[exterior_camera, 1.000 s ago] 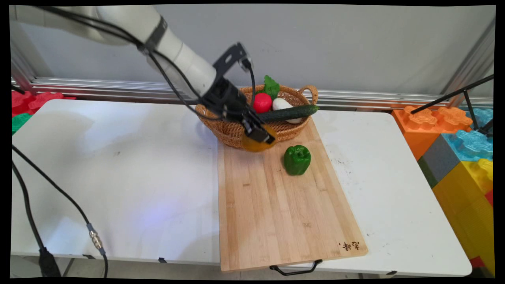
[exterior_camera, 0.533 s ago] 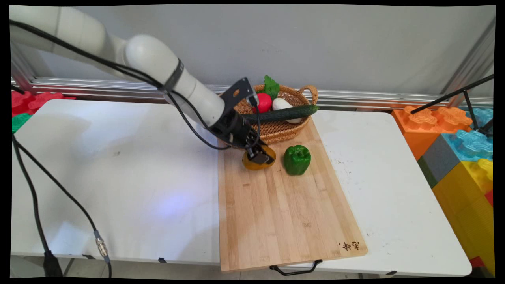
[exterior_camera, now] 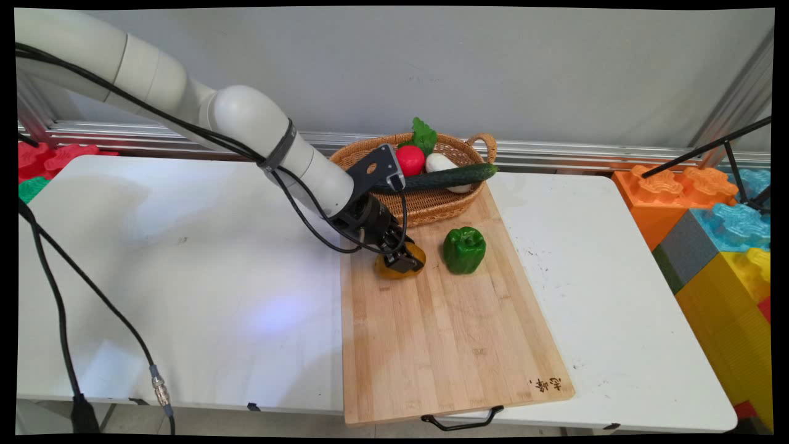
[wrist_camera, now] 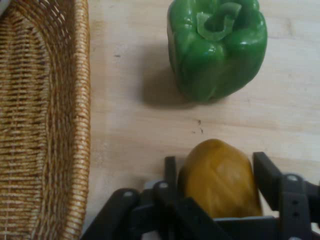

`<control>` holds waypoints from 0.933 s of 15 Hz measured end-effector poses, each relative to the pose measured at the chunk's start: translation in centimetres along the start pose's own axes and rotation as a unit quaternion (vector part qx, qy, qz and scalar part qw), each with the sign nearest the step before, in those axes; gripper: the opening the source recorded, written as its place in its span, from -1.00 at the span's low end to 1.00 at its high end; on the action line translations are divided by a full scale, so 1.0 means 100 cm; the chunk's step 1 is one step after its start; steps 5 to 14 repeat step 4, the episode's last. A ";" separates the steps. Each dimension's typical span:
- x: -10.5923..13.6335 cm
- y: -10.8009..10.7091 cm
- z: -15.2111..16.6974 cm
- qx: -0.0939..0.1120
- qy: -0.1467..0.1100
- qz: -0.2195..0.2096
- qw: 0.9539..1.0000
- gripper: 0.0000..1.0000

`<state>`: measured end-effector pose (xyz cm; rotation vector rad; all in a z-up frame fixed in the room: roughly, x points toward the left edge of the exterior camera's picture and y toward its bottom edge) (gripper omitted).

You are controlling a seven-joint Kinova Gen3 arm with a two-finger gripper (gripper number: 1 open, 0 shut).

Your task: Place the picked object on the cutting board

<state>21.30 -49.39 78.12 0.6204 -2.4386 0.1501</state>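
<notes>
My gripper (exterior_camera: 404, 259) is shut on a yellow-orange pepper (exterior_camera: 387, 270), which rests low on the wooden cutting board (exterior_camera: 444, 339) near its far left corner. In the hand view the black fingers (wrist_camera: 264, 172) flank the yellow pepper (wrist_camera: 220, 180) on both sides, over the board (wrist_camera: 130, 130). A green bell pepper (exterior_camera: 463, 249) stands on the board just to the right of it, a short gap away, and shows ahead of the gripper (wrist_camera: 217, 165) as the green pepper (wrist_camera: 217, 47). The wicker basket (exterior_camera: 437, 206) sits just behind.
The basket (wrist_camera: 45, 125) holds a cucumber (exterior_camera: 450, 177) lying across its rim, a red tomato (exterior_camera: 410, 160), a white vegetable (exterior_camera: 439, 162) and a green leaf (exterior_camera: 424, 134). Large coloured toy blocks (exterior_camera: 721, 246) stand off the table's right end. Black cables (exterior_camera: 55, 308) hang at the left.
The arm has come down and forward from the basket's front rim, carrying the yellow pepper to the board beside the green pepper. The other things have not moved.
</notes>
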 end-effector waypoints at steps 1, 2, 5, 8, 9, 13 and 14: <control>0.000 0.001 0.000 0.000 -0.001 0.000 1.000 1.00; 0.000 0.003 0.000 0.001 -0.001 0.000 1.000 1.00; 0.004 0.008 -0.002 0.000 0.001 -0.002 1.000 1.00; 0.004 0.008 -0.002 0.000 0.001 -0.002 1.000 1.00; 0.004 0.008 -0.002 0.000 0.001 -0.002 1.000 1.00; 0.004 0.008 -0.002 0.000 0.001 -0.002 1.000 1.00; 0.004 0.008 -0.002 0.000 0.001 -0.002 1.000 1.00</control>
